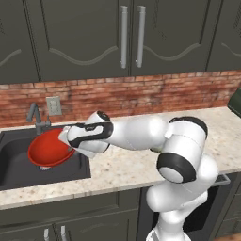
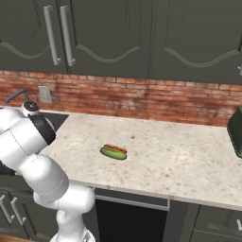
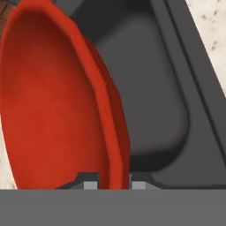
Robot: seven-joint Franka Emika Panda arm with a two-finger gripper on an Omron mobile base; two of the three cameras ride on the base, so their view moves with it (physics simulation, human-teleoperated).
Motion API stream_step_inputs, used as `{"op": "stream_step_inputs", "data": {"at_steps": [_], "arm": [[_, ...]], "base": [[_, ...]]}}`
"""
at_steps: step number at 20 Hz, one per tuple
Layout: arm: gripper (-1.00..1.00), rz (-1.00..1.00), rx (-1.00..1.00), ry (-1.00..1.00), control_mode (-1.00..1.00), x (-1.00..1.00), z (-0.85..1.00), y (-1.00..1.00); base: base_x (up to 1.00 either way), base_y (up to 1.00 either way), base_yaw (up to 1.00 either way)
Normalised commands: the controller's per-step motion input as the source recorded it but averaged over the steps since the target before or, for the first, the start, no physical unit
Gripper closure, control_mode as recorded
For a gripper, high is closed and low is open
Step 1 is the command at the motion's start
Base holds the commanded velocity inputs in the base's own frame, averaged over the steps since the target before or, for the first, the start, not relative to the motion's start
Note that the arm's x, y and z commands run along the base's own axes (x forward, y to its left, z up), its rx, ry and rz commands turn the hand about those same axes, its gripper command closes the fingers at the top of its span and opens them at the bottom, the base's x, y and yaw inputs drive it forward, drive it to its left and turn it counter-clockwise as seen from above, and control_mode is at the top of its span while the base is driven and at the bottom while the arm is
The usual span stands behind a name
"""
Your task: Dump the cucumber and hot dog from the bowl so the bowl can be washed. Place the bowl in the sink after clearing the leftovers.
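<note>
My gripper (image 1: 69, 147) is shut on the rim of the glossy red bowl (image 1: 49, 148), holding it tilted over the dark grey sink (image 1: 19, 164). In the hand view the bowl (image 3: 48, 97) stands on edge with its rim pinched between my fingertips (image 3: 90, 184), and the sink basin (image 3: 154, 110) lies behind it. The bowl's inside looks bare. The dark-green cucumber (image 2: 113, 153) and the hot dog (image 2: 116, 149) lie side by side on the speckled counter (image 2: 165, 156), well to the right of the sink.
A grey faucet (image 1: 36, 115) stands behind the basin, close to the bowl's far rim. A wall outlet (image 1: 53, 105) sits on the brick backsplash. Dark cabinets hang above. A dark object (image 2: 235, 130) stands at the counter's far right edge.
</note>
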Motion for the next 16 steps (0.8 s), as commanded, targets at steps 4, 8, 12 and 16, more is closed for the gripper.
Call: {"op": "stream_step_inputs", "data": {"at_steps": [4, 8, 12, 16], "arm": [[1.00, 0.00, -0.07, 0.06, -1.00, 0.16, -0.08, 0.15], [1.00, 0.00, -0.11, 0.09, -1.00, 0.12, -0.19, 0.16], [1.00, 0.00, -0.02, 0.01, -1.00, 0.04, -0.08, 0.15], [1.00, 0.00, 0.00, 0.00, -1.00, 0.05, -0.06, 0.19]], "base": [[0.00, 0.00, 0.00], [0.00, 0.00, 0.00], [0.00, 0.00, 0.00], [0.00, 0.00, 0.00]]}}
